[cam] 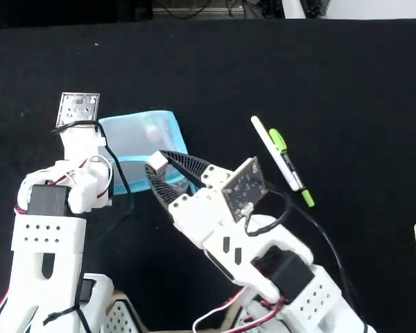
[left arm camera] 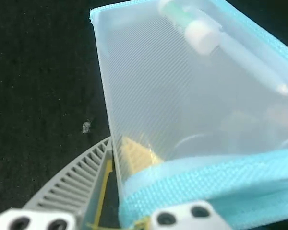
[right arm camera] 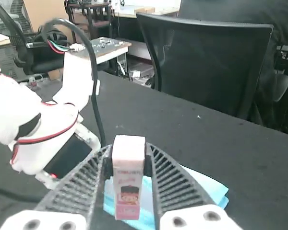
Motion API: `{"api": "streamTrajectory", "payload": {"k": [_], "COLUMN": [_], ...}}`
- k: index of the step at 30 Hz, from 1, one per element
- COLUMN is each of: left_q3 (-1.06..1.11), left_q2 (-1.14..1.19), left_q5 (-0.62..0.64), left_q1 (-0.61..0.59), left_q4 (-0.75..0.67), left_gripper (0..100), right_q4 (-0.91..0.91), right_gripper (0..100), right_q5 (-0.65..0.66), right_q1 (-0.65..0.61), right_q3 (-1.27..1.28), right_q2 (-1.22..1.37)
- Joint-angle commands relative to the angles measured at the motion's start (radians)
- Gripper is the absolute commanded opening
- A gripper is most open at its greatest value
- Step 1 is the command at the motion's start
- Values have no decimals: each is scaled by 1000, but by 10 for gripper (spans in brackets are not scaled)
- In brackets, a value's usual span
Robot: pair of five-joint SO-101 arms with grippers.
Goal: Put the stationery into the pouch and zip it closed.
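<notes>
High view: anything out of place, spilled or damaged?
Nothing spilled or damaged. Only loose ends: a white pen and a green-capped marker lie side by side on the table, outside the pouch, and the right gripper holds an eraser above the pouch.

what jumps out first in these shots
The right pincer clamps a small pink-and-white eraser upright at the edge of the blue see-through pouch, left of the table's middle. Two pens lie loose on the black table to the right of it.
</notes>
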Motion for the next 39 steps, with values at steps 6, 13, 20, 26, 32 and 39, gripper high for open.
{"api": "streamTrajectory", "payload": {"k": [6, 13, 20, 26, 32, 39], "left_q3": [-7, -7, -7, -7, -7, -7], "left_q2": [5, 5, 5, 5, 5, 5], "left_q5": [14, 14, 14, 14, 14, 14], "left_q1": [8, 10, 10, 10, 8, 8], "left_q4": [23, 23, 23, 23, 23, 23], "left_gripper": [30, 30, 30, 30, 30, 30], "right_q4": [-189, -192, -407, -554, -562, -562], "right_gripper": [11, 11, 11, 11, 11, 11], "right_q5": [-8, -8, -8, -3, -2, -2], "right_q1": [-9, -9, -9, -9, -9, -8], "right_q3": [99, 134, 269, 338, 372, 409], "right_q2": [-25, -25, -25, -25, -25, -25]}}
